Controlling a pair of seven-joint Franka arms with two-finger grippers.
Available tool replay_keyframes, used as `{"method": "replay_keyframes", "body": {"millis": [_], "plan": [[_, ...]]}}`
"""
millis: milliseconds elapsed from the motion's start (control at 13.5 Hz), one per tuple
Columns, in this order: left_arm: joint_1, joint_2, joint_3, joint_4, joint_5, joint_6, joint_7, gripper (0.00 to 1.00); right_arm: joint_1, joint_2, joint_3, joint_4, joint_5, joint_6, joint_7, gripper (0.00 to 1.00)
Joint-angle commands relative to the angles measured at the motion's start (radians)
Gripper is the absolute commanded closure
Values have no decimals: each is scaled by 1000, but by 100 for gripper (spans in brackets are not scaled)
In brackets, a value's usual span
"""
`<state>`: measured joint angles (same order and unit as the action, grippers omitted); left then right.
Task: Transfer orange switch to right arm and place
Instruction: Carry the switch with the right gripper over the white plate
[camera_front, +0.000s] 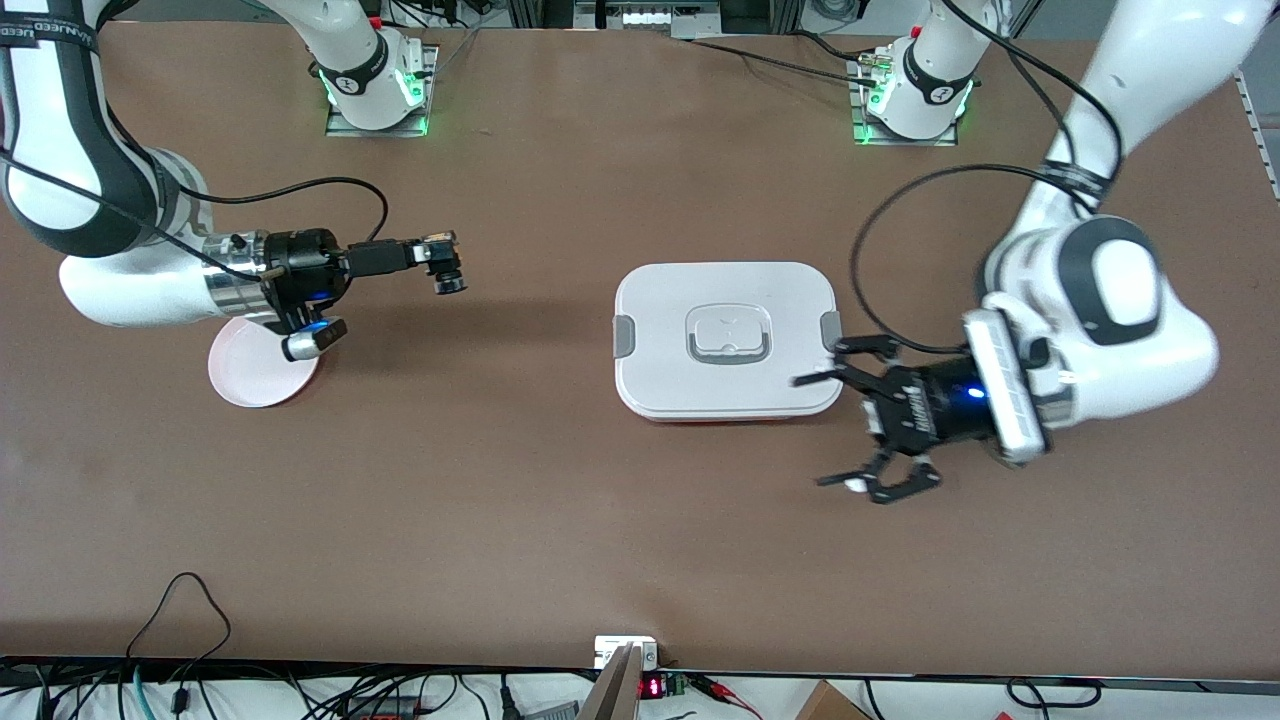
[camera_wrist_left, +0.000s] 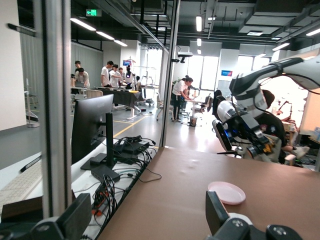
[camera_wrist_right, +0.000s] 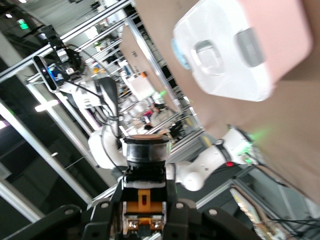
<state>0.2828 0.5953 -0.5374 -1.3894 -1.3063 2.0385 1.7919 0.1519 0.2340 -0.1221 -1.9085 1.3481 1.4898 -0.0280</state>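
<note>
My right gripper (camera_front: 436, 252) is shut on the orange switch (camera_front: 450, 277) and holds it in the air over bare table, beside the pink plate (camera_front: 255, 372). In the right wrist view the switch (camera_wrist_right: 145, 152) shows as a black cylinder with an orange base, pinched between the fingers of the right gripper (camera_wrist_right: 144, 212). My left gripper (camera_front: 815, 430) is open and empty, hovering beside the white lidded box (camera_front: 725, 340) at the left arm's end. In the left wrist view the left gripper (camera_wrist_left: 145, 220) has its jaws wide apart with nothing between them.
The white box with grey clips also shows in the right wrist view (camera_wrist_right: 225, 55). The pink plate also shows in the left wrist view (camera_wrist_left: 226, 192), with the right arm (camera_wrist_left: 245, 125) above it. Cables lie along the table edge nearest the front camera.
</note>
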Motion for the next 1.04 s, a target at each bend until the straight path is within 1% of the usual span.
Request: {"method": "replay_keyframes", "body": {"millis": [0,74,148,222,296,370,444,518,592,740,814,887,961], "plan": [[76,53,22,90,125,-147,-43,0,-21,-24,-50,-15,-163,-46,-70,100],[105,54,40,105,186,-174,-45,0,-21,-28,-65,-14,-257,-46,-116,100],[136,51,54,118,249,-178,-42,0,-21,-36,-76,-11,-382,-46,-195,100],[198,49,56,124,272,-184,-42,0,-21,-53,-76,-9,-508,-46,-279,100],[237,46,60,125,291,-237,-42,0,-21,-61,-80,-7,-597,-45,-344,100],[245,41,63,133,359,-282,-42,0,-21,-68,-82,-7,-669,-45,-392,100],[265,43,65,173,424,-291,-43,0,-21,-70,-90,-6,-741,-40,-417,100],[268,43,68,188,458,-305,-46,0,-21,-70,-90,-1,-841,-33,-443,100],[266,41,68,194,516,-314,-51,0,-18,-68,-88,-1,-954,-13,-489,100],[254,28,62,228,646,-319,-81,0,-14,-67,-88,-3,-1111,62,-593,100],[230,-26,73,222,703,-319,-118,0,-12,-65,-88,-6,-1177,91,-633,100],[192,-101,109,216,757,-317,-152,0,-12,-65,-87,-9,-1233,124,-671,100],[106,-177,204,210,828,-319,-213,0,-8,-62,-85,-14,-1288,163,-732,100]]}}
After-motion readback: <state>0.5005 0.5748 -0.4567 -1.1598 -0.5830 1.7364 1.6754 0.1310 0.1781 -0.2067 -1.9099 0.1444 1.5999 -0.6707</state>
